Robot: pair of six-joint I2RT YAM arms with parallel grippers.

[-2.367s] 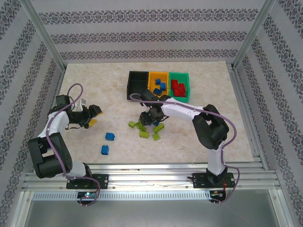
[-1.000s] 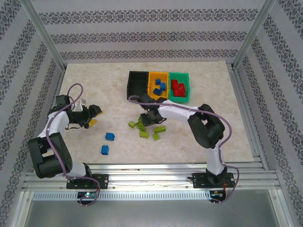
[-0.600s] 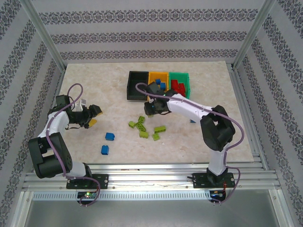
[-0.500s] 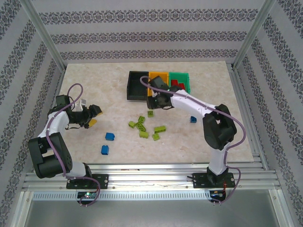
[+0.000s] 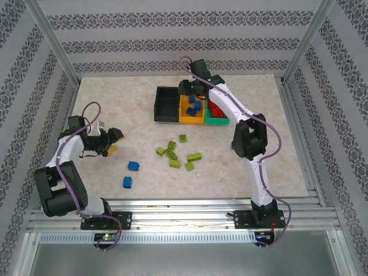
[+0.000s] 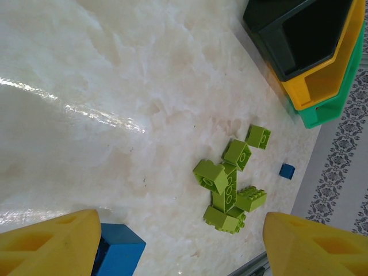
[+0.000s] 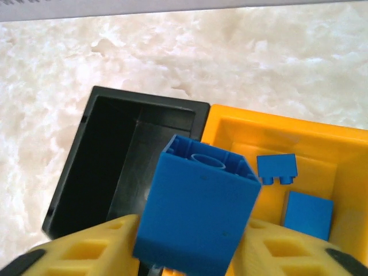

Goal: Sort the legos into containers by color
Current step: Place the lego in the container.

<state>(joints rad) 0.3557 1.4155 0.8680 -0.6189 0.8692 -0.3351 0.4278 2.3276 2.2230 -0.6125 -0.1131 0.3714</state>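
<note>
Top external: marbled table, scattered legos, patterned walls

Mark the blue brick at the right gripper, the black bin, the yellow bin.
blue brick [image 7: 198,213], right wrist view, side face
black bin [image 7: 103,167], right wrist view, bare inside
yellow bin [image 7: 261,123], right wrist view, far rim

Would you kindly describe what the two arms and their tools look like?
Both the left arm and right arm have white links with bulky black joint housings. A purple cable loops along each. The left tool and right tool each carry two blocky yellow fingers with recessed pockets.
</note>
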